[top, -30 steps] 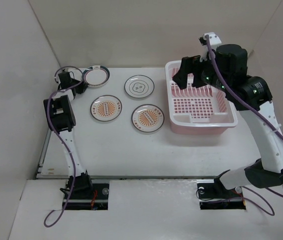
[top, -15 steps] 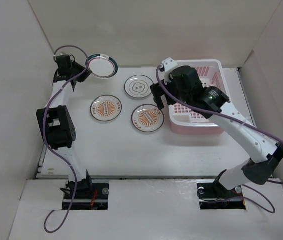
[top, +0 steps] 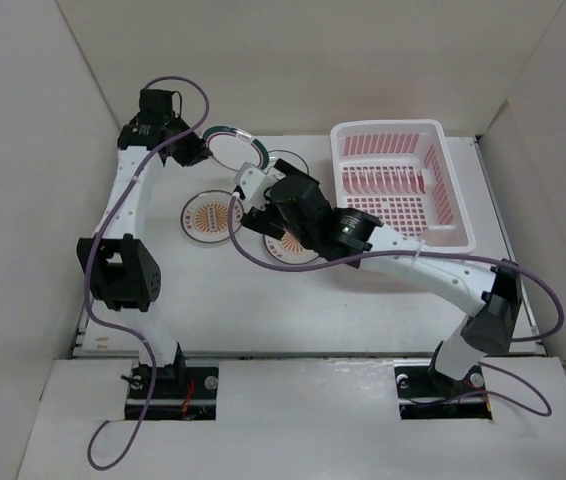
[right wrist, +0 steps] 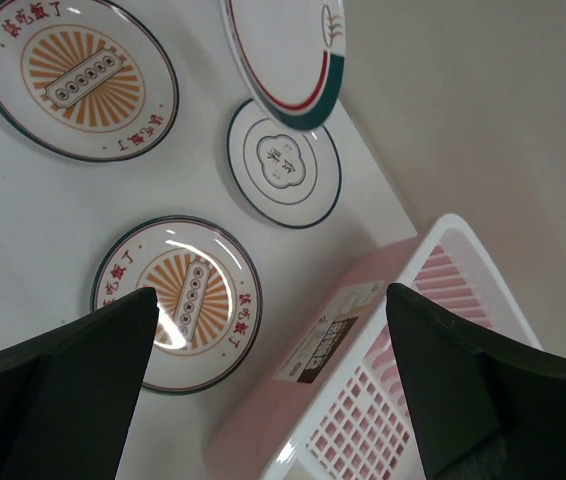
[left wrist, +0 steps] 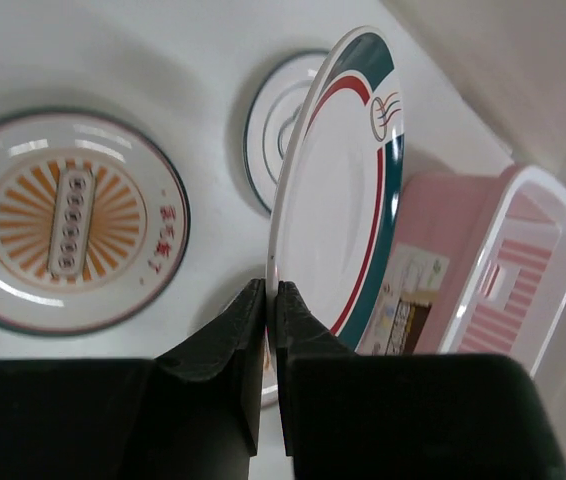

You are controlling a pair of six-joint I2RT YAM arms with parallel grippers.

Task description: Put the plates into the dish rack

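Note:
My left gripper (top: 203, 150) is shut on the rim of a white plate with a teal and red rim (top: 231, 145), held on edge in the air at the back left; the wrist view shows the pads (left wrist: 253, 320) pinching that plate (left wrist: 338, 180). Two orange sunburst plates (top: 211, 215) (top: 298, 250) and the plate with a grey emblem in its centre lie on the table, the last two partly hidden by my right arm. My right gripper (top: 263, 212) is open and empty above them, its wrist view (right wrist: 273, 340) showing them well below. The pink dish rack (top: 403, 185) stands at the right, with no plate in it.
Cardboard walls enclose the table at left, back and right. The right arm stretches across the middle from its base (top: 443, 385) toward the left. The rack has a label on its left side wall (right wrist: 328, 345).
The left gripper has carried the teal-rimmed plate up and to the right. The right arm has swung from over the rack leftward, over the plates on the table.

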